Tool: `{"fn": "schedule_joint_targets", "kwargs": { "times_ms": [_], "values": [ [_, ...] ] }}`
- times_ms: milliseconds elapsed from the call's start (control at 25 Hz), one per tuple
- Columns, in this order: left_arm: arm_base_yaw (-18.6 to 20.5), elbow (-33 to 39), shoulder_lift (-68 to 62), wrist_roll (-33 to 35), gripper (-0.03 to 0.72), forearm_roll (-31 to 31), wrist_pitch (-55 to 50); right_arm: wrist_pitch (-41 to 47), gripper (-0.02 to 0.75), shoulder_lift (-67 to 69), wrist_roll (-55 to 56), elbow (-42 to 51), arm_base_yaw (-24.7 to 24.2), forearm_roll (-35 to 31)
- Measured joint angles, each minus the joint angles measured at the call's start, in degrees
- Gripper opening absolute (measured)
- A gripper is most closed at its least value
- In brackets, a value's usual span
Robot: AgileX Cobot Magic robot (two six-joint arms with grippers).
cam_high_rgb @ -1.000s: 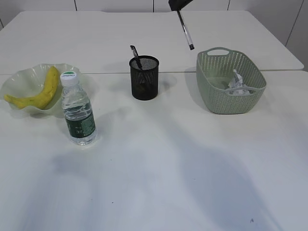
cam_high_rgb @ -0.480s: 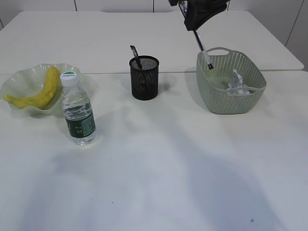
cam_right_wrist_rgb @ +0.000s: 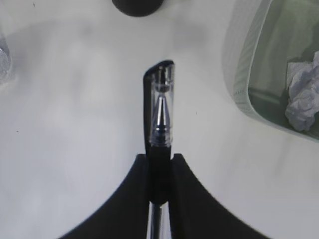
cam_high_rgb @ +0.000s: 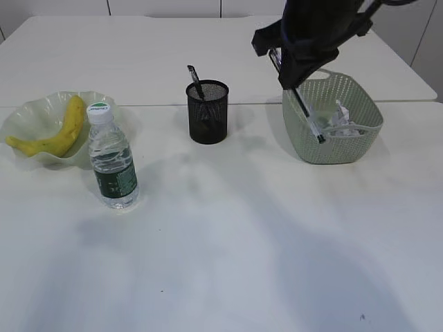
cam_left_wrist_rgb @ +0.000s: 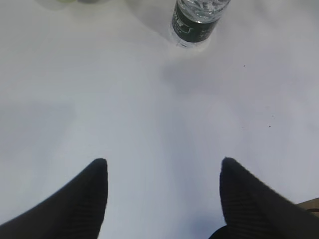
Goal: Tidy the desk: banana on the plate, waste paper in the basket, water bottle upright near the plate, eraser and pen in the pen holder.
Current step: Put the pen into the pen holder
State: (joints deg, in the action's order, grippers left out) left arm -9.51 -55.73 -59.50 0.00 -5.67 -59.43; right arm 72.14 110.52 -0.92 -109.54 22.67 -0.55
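Note:
My right gripper (cam_high_rgb: pixel 285 63) is shut on a clear black-capped pen (cam_high_rgb: pixel 305 111) that hangs slanted in front of the green basket's (cam_high_rgb: pixel 346 149) left wall, well above the table. In the right wrist view the gripper (cam_right_wrist_rgb: pixel 160 159) clamps the pen (cam_right_wrist_rgb: pixel 162 109) upright between both jaws. The black mesh pen holder (cam_high_rgb: pixel 208 114) stands to the left and holds another pen (cam_high_rgb: pixel 194 77). The banana (cam_high_rgb: pixel 59 131) lies on the plate (cam_high_rgb: pixel 28 114). The water bottle (cam_high_rgb: pixel 113 162) stands upright beside the plate. Crumpled paper (cam_high_rgb: pixel 342 119) lies in the basket. My left gripper (cam_left_wrist_rgb: pixel 163 167) is open and empty above bare table. No eraser shows.
In the right wrist view the pen holder (cam_right_wrist_rgb: pixel 137 6) is at the top edge, and the basket (cam_right_wrist_rgb: pixel 239 64) with the paper (cam_right_wrist_rgb: pixel 301 99) is at the right. The bottle's base (cam_left_wrist_rgb: pixel 197 17) shows at the top of the left wrist view.
My right arm has come down and to the right with the pen, from high above the far table to in front of the basket. Everything else is still.

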Motion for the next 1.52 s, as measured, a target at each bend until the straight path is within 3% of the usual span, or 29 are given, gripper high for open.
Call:
{"fn": "schedule_joint_targets", "kwargs": {
  "times_ms": [240,800,1120,1520],
  "values": [
    [0.0,0.0,0.0,0.0,0.496,0.0,0.73,-5.64,0.05,-0.24,0.0,4.54,0.0,0.05],
    [0.0,0.0,0.0,0.0,0.496,0.0,1.66,-47.43,0.05,-3.1,0.0,21.82,0.0,0.55],
    [0.0,0.0,-0.09,0.0,0.496,0.0,3.04,-67.98,0.05,-1.17,0.0,22.22,0.0,0.55],
    [0.0,0.0,-3.25,0.0,0.496,0.0,3.3,-84.29,0.05,6.02,0.0,22.22,0.0,0.55]
  ]
}}
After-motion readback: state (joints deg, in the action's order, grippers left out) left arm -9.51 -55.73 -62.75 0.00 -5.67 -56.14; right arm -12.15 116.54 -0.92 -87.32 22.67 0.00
